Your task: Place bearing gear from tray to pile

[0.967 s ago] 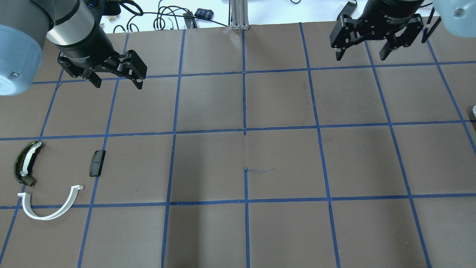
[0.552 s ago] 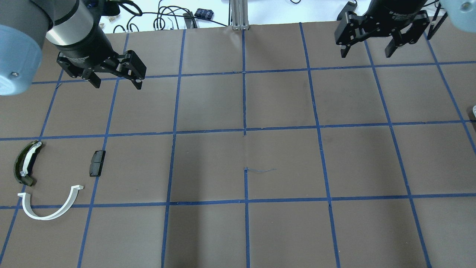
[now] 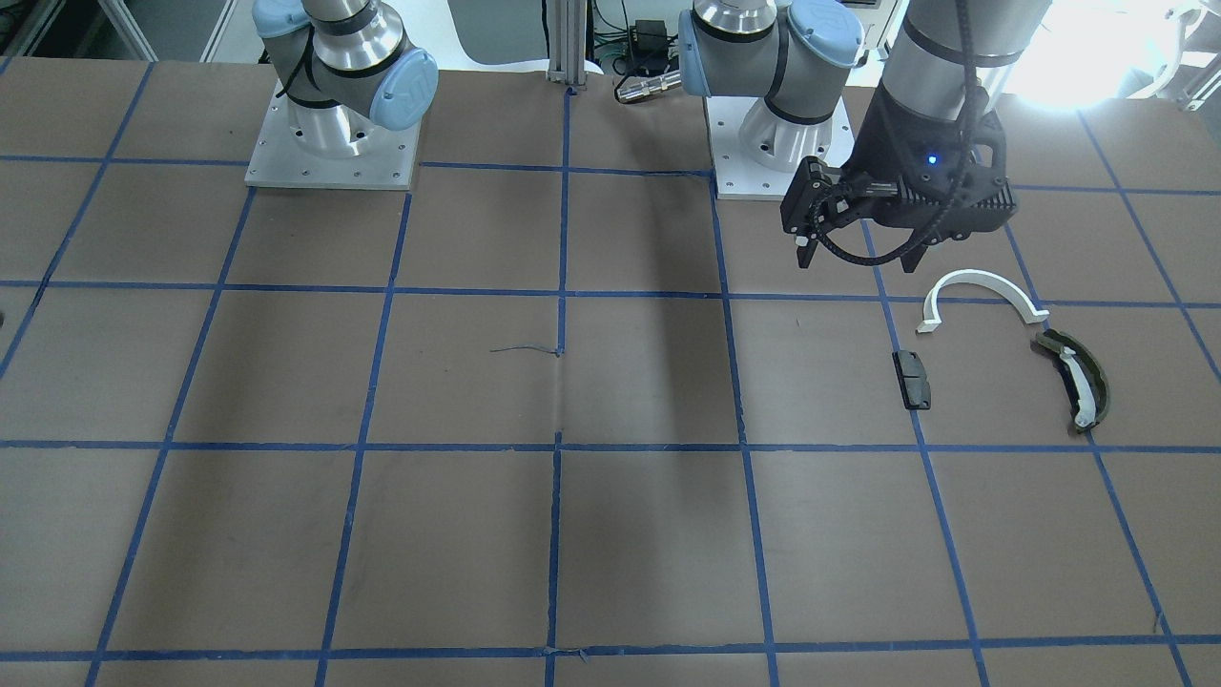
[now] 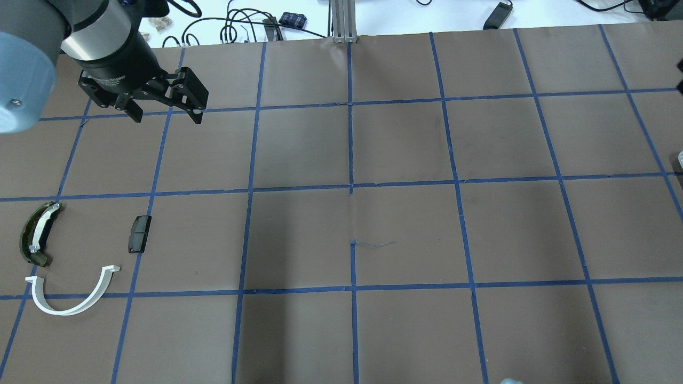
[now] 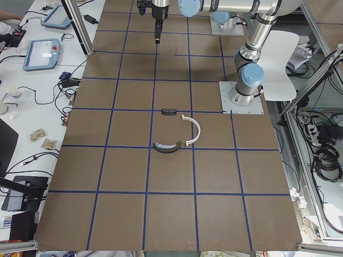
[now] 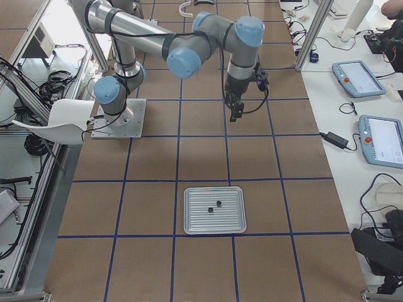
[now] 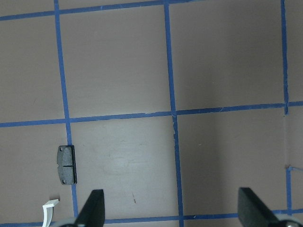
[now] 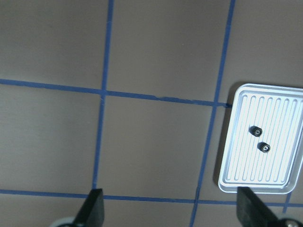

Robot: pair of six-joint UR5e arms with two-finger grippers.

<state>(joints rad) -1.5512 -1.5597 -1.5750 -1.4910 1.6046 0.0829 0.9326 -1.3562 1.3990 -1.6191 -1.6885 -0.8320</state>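
Note:
Two small black gears [image 8: 255, 131] [image 6: 218, 203] lie in a silver ribbed tray [image 8: 279, 165] [image 6: 195, 220] at the table's right end. My right gripper [image 8: 171, 210] [image 6: 234, 114] is open and empty, high above the table, with the tray at its view's right edge. The pile sits at the left: a white half-ring [image 4: 58, 311] [image 3: 983, 278], a dark olive curved piece [image 4: 34, 234] [image 3: 1078, 382] and a black block [image 4: 140, 233] [image 7: 66, 164]. My left gripper [image 4: 165, 116] [image 3: 863, 260] [image 7: 173, 210] is open and empty, hovering beyond the pile.
The brown table has a blue tape grid [image 4: 350, 186]. Cables and small devices [image 4: 292, 19] lie past its far edge. Tablets [image 6: 357, 77] rest on a side bench. The arm bases [image 3: 329, 143] stand at the robot's side.
My right gripper has moved off the top right of the overhead view. My left gripper has not moved. The pile parts have not moved.

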